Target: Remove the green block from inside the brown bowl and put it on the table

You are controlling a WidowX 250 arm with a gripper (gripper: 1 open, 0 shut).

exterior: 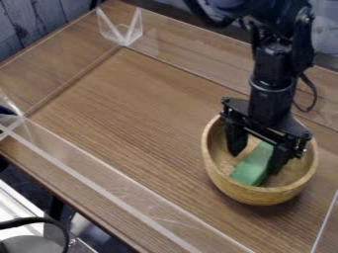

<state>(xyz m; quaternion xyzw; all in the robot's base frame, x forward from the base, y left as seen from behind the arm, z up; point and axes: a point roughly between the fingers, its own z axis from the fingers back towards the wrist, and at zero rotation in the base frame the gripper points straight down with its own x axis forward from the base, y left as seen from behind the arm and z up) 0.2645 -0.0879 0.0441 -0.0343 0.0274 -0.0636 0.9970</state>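
Observation:
The brown bowl [224, 170] sits at the right front of the table [119, 109]. Inside it lies the green block [252, 170], leaning along the hollow toward the back right. My black gripper [264, 151] points straight down into the bowl, open, with one finger on each side of the block's upper part. Whether the fingers touch the block cannot be made out. The far end of the block is hidden behind the fingers.
Low clear plastic walls [79, 163] edge the tabletop, with a clear corner piece [128, 32] at the back. The bowl stands close to the right front wall. Bare wood stretches to the left of the bowl.

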